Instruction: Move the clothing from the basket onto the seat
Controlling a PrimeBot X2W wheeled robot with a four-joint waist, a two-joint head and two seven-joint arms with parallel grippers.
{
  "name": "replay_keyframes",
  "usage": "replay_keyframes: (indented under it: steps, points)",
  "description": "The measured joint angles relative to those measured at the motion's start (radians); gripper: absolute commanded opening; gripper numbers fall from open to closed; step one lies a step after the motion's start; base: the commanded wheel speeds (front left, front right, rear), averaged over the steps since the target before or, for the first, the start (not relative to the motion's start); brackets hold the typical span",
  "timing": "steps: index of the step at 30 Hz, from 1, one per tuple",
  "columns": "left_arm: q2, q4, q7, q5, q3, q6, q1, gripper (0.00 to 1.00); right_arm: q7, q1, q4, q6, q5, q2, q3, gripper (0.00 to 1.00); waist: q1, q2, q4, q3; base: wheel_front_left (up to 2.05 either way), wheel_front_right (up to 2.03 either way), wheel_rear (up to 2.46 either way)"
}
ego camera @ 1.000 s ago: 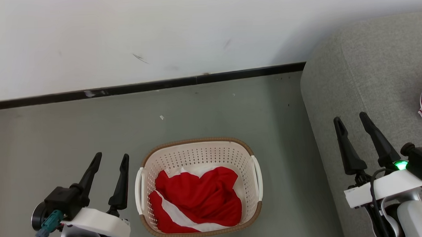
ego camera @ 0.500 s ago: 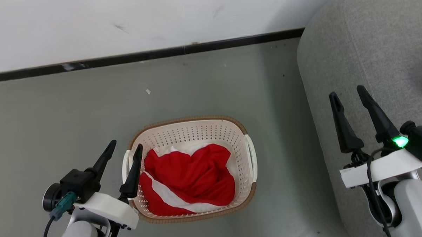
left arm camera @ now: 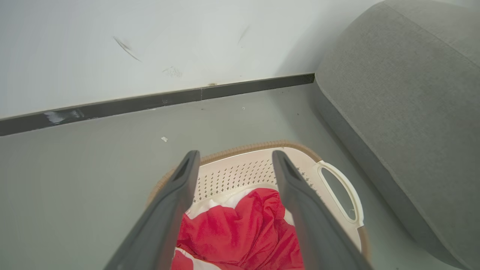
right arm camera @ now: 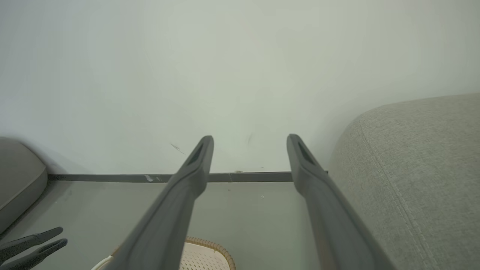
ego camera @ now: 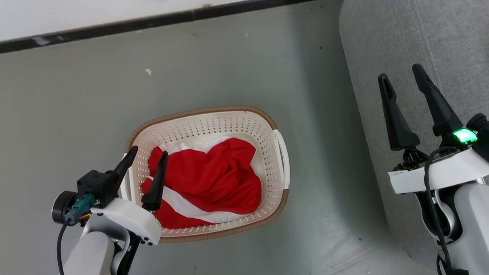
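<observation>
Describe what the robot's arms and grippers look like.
The left gripper and right gripper each have two tapered black fingers, a white wrist block and a pale grey forearm. A teal connector sits by the left; a green light glows on the right.

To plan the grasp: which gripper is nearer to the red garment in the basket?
Left. The left gripper hovers at the basket rim, over the red garment; the right gripper is apart, above the grey sofa.

The basket point(ego camera: 211, 128) stands open at the top, so the clothing point(ego camera: 209, 175) is reachable from above. Open floor point(ego camera: 322, 143) separates it from the seat point(ego camera: 407, 34) at the right.
</observation>
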Motion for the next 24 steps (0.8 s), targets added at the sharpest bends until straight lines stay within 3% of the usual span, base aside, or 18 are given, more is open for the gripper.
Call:
replay_keyframes:
  steps: [24]
  points:
    - [0.030,0.226,0.067,0.074,-0.120,-0.016,-0.220,1.00,0.000,-0.130,-0.053,0.000,-0.019,0.033,0.038,1.00,0.0001,0.0000,-0.082,0.215,0.00,0.00,0.00]
